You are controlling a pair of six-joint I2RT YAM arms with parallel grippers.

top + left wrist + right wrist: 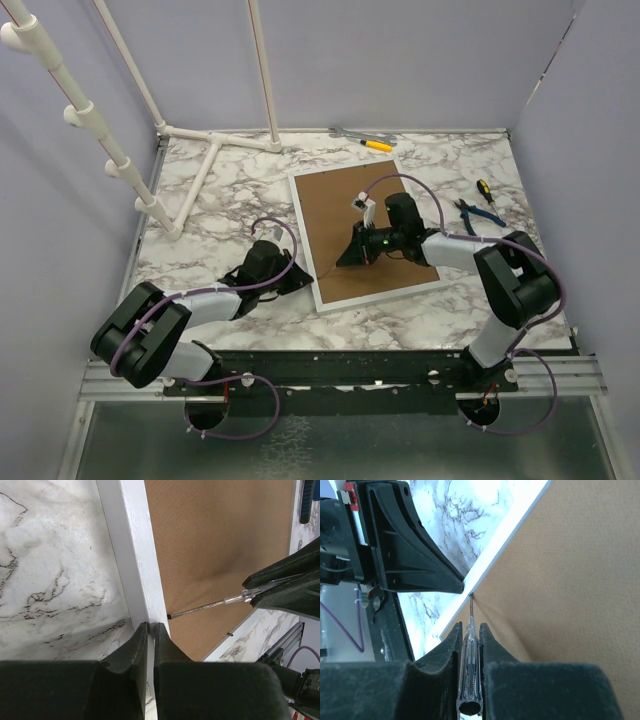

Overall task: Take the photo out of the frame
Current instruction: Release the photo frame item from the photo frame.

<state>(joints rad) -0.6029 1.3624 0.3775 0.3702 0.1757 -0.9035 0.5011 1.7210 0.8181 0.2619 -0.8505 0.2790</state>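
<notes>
Clearly a small tab holding the backing is being pried up. The right fingers (492,647) are clamped on one clear-handled screwdriver (470,645), its tip wedged where the brown backing board (335,215) meets the rail of the frame (131,555). The frame lies face-down mid-worktop. The left fingers (134,647), nearly together, meet that rail's outer edge; whether they pinch it I cannot tell. The photo is hidden, presumably beneath the board. Next, I judge, gentle levering should lift the board. One frame, one board, and at least three spare tools: yellow-handled tool (377,145), small screwdriver (483,188), blue pliers (480,213).

Matt brown fibreboard back (215,540), smooth white frame (135,555), glossy marbled table (50,555), clear plastic screwdriver (470,665)
</notes>
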